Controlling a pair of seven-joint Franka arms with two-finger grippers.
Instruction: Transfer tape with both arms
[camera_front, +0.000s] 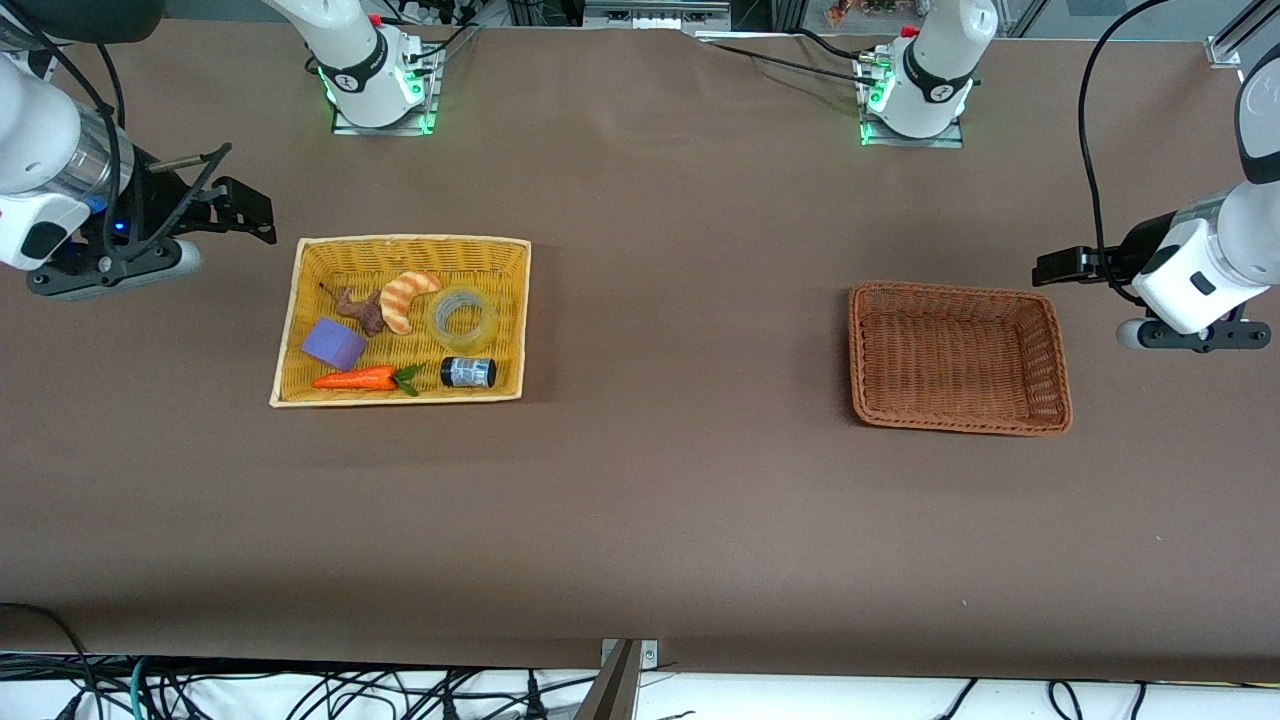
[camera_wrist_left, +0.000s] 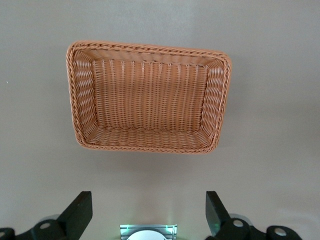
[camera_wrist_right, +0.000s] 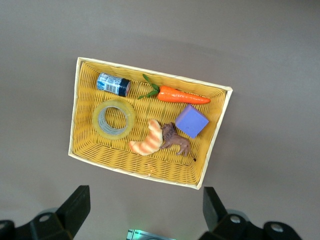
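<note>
**Both arms poised, tape not yet touched**

A long brown table (camera_front: 640, 520) fills the scene, cables trailing off its near edge. The right gripper (camera_wrist_right: 141, 210) hangs high over bare table just off the yellow basket (camera_front: 290, 330), at the right arm's end, fingers spread wide and holding nothing. The left gripper (camera_wrist_left: 149, 212) waits the same way, jaws wide and empty, up above the table beside the brown basket (camera_front: 1055, 350) at the left arm's end.

And the tape (camera_front: 462, 318)? It lies flat in the yellow basket, beside the croissant (camera_front: 405, 298) and just farther from the front camera than the black jar (camera_front: 468, 372). A carrot (camera_front: 360, 379), a purple block (camera_front: 334, 343) and a brown figurine (camera_front: 362, 310) share the basket.

This looks like the very start: nothing is picked up. The next move likely asks the right gripper to drop over the roll and pinch its wall without nudging croissant or jar.

The right wrist view gives the ring's hollow centre cleanly; the front view alone shows both baskets well apart.
</note>
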